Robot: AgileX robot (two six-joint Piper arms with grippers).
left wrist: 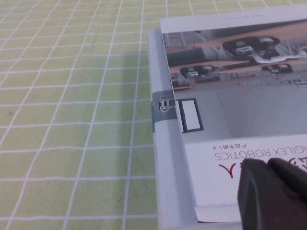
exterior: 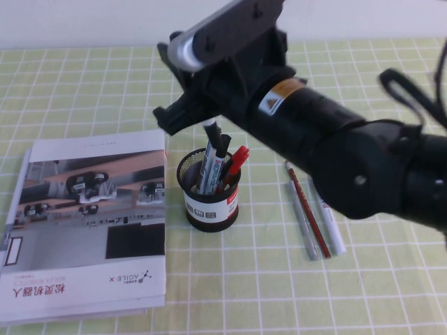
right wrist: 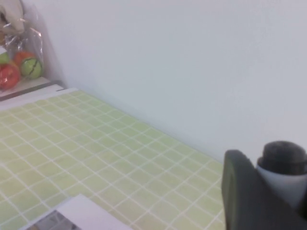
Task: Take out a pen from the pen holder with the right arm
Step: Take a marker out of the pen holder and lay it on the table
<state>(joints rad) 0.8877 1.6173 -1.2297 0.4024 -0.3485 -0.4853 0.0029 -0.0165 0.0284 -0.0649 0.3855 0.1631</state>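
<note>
High view: pen in right gripper above holder; left gripper unclear, over booklet.

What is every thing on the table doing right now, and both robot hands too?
Pen holder: upright, pens inside.
Gripped pen: lifted out of the holder, held just above it.
Right gripper: above the holder, shut on that pen.
Red-capped pen: leaning in the holder.
Three loose pens: lying flat beside the holder.
Booklet: closed, flat.
Left gripper: over the booklet.
</note>
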